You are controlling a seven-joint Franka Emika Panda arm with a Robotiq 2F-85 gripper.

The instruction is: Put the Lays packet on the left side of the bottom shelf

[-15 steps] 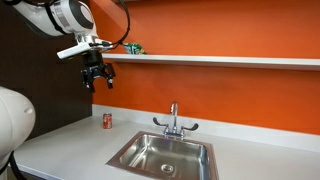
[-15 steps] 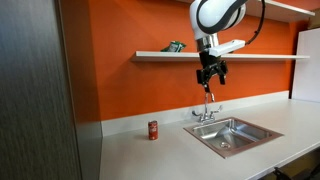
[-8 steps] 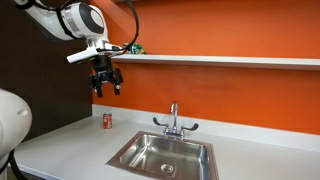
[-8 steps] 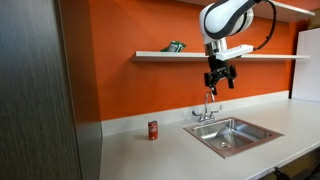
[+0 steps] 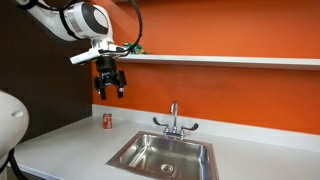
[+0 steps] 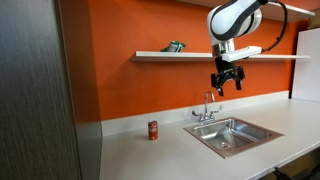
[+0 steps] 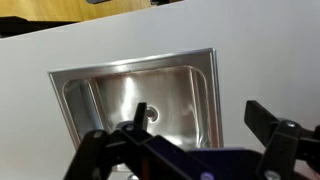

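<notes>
The green Lays packet [image 6: 175, 46] lies on the left end of the bottom shelf [image 6: 190, 55], a long white board on the orange wall. In an exterior view it shows only as a green edge [image 5: 138, 48] behind the arm, on the same shelf [image 5: 230, 60]. My gripper [image 5: 110, 92] hangs below and in front of the shelf, open and empty; it also shows in an exterior view [image 6: 229, 86]. In the wrist view the open fingers [image 7: 195, 125] frame the steel sink [image 7: 130, 100] below, with nothing between them.
A red soda can [image 5: 107, 121] stands on the white counter near the wall; it also shows in an exterior view [image 6: 153, 130]. A steel sink [image 5: 165, 155] with a faucet [image 5: 174, 122] sits in the counter. A dark cabinet panel [image 6: 40, 90] stands at one end.
The gripper has moved away from the Lays packet along the front of the shelf and a little lower, toward above the sink. The packet has stayed on the shelf.
</notes>
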